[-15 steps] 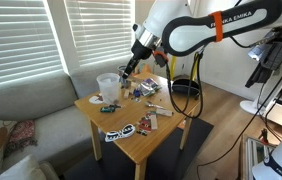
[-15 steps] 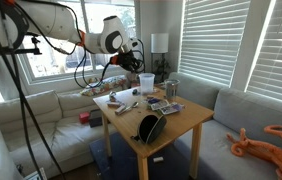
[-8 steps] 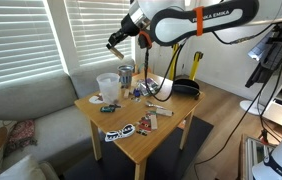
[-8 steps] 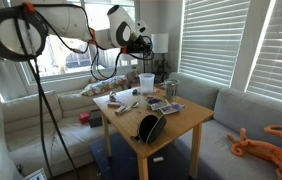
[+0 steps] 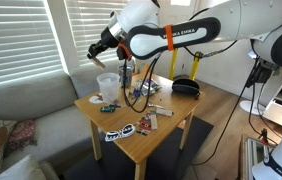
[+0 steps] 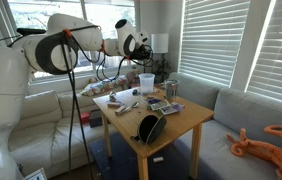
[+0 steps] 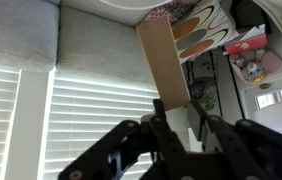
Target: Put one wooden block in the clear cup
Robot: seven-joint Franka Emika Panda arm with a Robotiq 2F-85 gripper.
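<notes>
The clear cup stands upright at the far corner of the wooden table; it also shows in an exterior view. My gripper hangs in the air above the cup and slightly to its side; it also shows in an exterior view. In the wrist view the gripper is shut on a long tan wooden block that sticks out beyond the fingertips. Other small blocks lie among the clutter on the table.
A shiny metal can stands beside the cup. Stickers, cards and a dark oval case lie on the table. A grey sofa sits beside the table, window blinds behind, and a lamp nearby.
The arm has lifted from low over the table clutter and swung sideways, carrying the wooden block up to a spot above the clear cup.
</notes>
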